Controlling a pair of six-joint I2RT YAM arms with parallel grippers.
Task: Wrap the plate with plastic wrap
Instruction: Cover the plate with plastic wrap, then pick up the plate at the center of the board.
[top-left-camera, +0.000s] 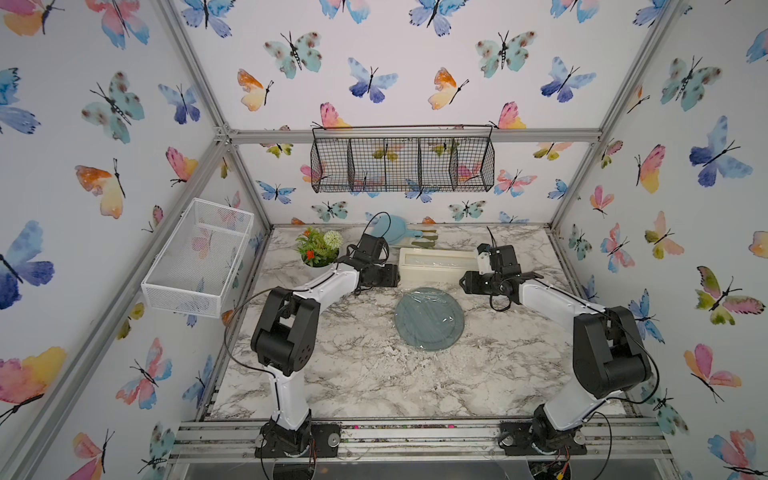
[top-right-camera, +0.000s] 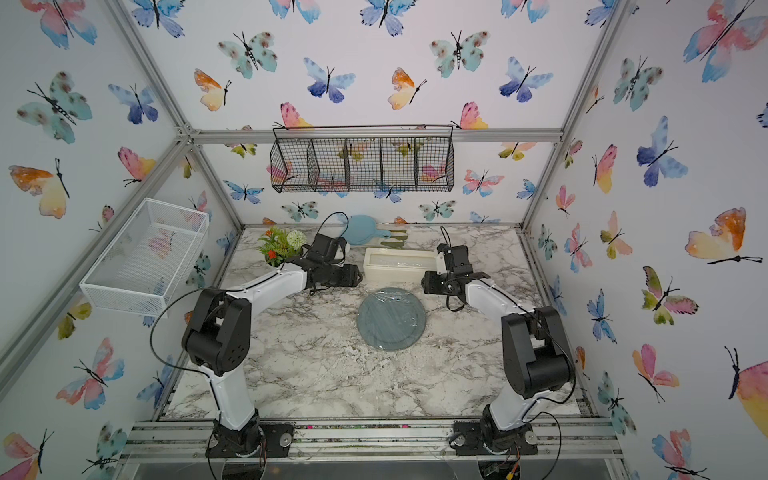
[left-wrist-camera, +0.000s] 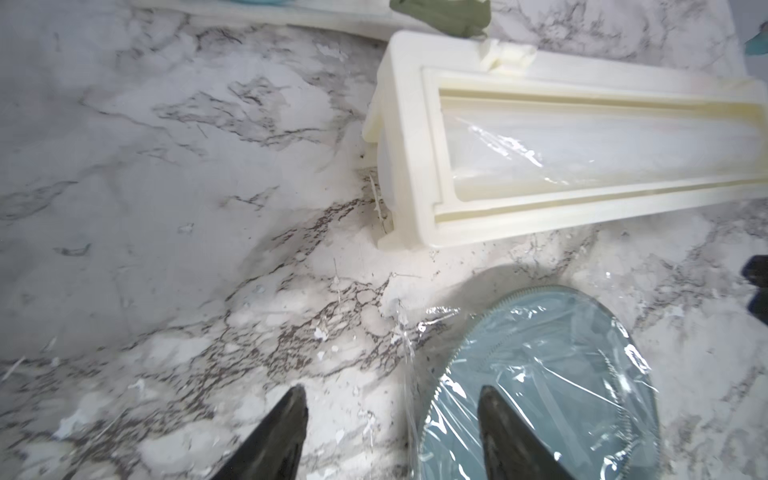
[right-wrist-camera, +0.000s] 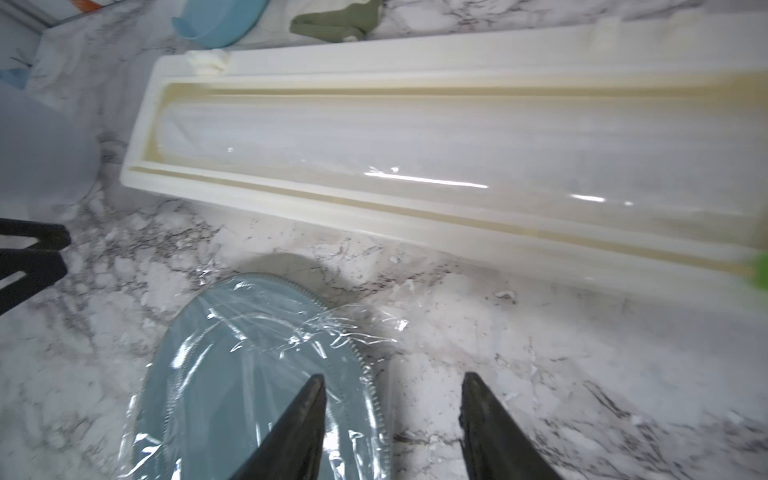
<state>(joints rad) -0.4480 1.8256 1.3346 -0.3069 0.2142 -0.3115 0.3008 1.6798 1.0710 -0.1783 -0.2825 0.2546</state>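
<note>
1. Left of the plate, the left gripper hovers with jaws spread apart, gripping nothing.
2. Between both grippers, the plate lies flat on the marble table, with wrinkled plastic wrap draped over it; the cream dispenser box sits just beyond them.
3. Right of the plate, the right gripper is likewise parted and empty, its inner jaw above the wrapped rim.

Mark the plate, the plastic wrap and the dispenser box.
plate (top-left-camera: 429, 320): in a top view, centre of its well.
plastic wrap (right-wrist-camera: 326, 332): right wrist view, wrinkled film at the plate's edge.
dispenser box (top-left-camera: 432, 276): in a top view, its front wall.
</note>
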